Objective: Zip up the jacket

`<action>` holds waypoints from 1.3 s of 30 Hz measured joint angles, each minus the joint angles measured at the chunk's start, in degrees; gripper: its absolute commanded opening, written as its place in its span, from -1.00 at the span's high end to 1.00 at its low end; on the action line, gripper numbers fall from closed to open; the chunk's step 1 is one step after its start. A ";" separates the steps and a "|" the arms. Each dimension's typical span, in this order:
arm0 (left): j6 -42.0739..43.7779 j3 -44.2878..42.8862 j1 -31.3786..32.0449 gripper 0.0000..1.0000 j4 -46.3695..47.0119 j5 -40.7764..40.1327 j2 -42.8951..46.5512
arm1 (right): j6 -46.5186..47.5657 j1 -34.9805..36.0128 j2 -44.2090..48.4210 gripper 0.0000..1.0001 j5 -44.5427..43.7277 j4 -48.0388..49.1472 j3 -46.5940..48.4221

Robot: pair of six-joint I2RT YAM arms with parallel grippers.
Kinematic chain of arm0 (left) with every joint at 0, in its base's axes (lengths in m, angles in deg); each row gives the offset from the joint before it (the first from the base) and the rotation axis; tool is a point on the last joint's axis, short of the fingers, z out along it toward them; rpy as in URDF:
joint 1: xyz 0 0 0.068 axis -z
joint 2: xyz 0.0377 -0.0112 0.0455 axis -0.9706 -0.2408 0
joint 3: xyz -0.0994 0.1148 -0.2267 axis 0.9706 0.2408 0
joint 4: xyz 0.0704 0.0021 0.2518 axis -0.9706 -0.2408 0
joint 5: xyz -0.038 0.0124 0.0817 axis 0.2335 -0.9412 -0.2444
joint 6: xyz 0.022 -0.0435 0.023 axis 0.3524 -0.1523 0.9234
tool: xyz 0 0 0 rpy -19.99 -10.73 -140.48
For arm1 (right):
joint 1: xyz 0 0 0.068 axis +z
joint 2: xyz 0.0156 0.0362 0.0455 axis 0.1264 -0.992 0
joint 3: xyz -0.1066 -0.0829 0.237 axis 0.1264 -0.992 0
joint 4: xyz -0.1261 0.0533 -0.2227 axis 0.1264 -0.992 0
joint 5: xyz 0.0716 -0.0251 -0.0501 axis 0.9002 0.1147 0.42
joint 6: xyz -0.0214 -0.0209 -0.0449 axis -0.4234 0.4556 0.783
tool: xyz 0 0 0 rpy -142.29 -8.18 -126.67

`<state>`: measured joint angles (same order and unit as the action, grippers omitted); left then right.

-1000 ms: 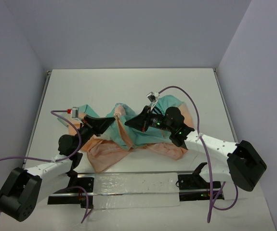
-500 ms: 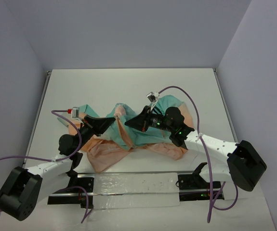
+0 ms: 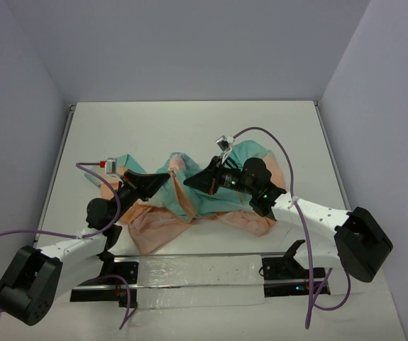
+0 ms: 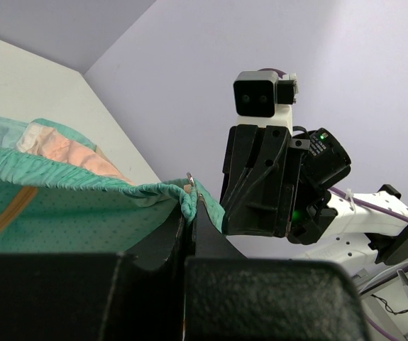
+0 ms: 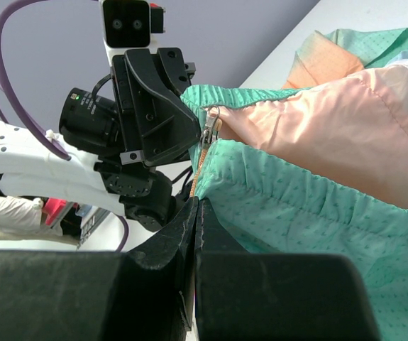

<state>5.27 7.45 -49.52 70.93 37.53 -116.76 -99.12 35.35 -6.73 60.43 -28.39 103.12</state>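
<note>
The jacket (image 3: 221, 202), peach-orange fading to teal-green, lies crumpled across the middle of the table. My left gripper (image 3: 162, 180) is shut on a teal edge of the jacket (image 4: 83, 206), with a small metal zipper pull (image 4: 190, 182) showing just above its fingertips (image 4: 189, 206). My right gripper (image 3: 188, 182) faces it from the right and is shut on the jacket's orange zipper tape (image 5: 202, 160), below the silver zipper slider (image 5: 209, 126). The two grippers are close together, tip to tip, holding the jacket edge between them.
The table's white walls (image 3: 189, 50) enclose the back and sides. A metal rail (image 3: 196, 273) with the arm bases runs along the near edge. Purple cables (image 3: 274, 145) loop over both arms.
</note>
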 measured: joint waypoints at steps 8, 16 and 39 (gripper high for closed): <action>-0.32 0.00 0.00 1.00 0.00 0.00 0.00 | 0.00 0.00 -0.05 1.00 -0.02 0.00 0.00; -0.74 -0.02 0.00 1.00 0.02 0.02 -0.43 | 0.00 0.00 -0.05 1.00 -0.05 0.00 0.02; -2.12 -0.02 0.00 1.00 0.00 0.07 -1.57 | 0.00 0.00 -0.87 1.00 -0.24 0.70 0.46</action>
<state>3.14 7.43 -49.52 70.93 37.60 -118.34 -99.12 35.35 -7.59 60.19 -27.69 103.58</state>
